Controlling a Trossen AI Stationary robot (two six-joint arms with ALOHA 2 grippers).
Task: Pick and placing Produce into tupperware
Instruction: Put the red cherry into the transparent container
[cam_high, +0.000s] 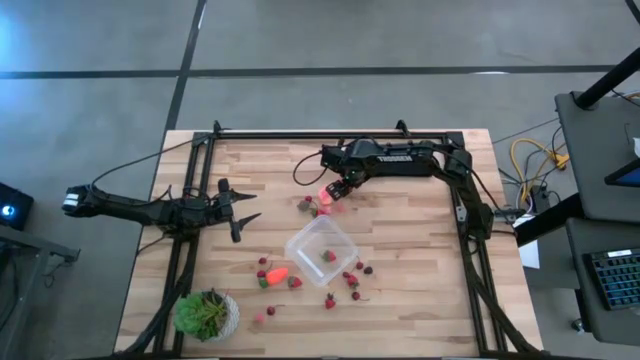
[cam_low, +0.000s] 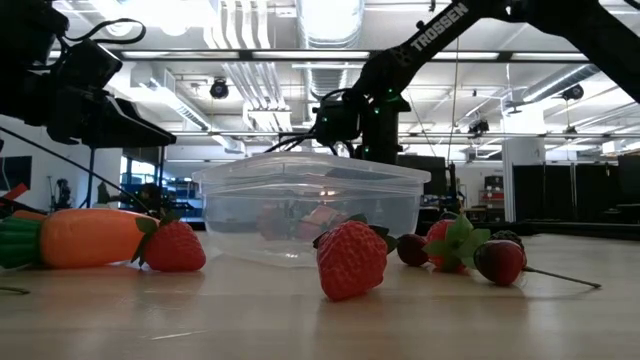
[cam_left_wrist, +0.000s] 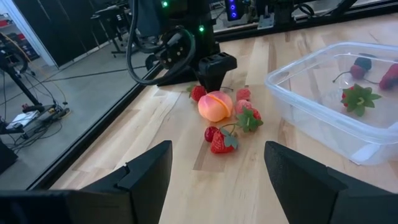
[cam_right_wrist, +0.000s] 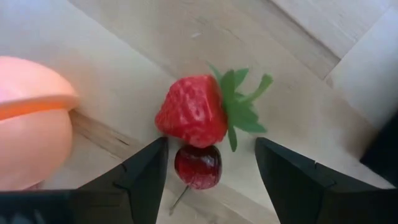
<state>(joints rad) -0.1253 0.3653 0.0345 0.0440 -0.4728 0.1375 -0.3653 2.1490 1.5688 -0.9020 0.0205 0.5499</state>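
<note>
red strawberry (cam_right_wrist: 191, 118) and a dark cherry (cam_right_wrist: 198, 165) lie between the right gripper (cam_right_wrist: 211, 171) fingers, jaws apart, nothing grasped; one round peach (cam_right_wrist: 28, 124) sits at the frame's left. the high view shows the tupperware (cam_high: 321, 250) at centre, one carrot (cam_high: 276, 273) lower left, and the left gripper (cam_high: 240, 211), released, at middle left.

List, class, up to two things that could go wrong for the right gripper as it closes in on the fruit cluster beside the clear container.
1. The right gripper has a dark cherry between its fingers, with a strawberry touching it; closing may nudge the strawberry or grab both.
2. The peach sits right beside this gripper, so lifting might roll it away from the tupperware.
</note>
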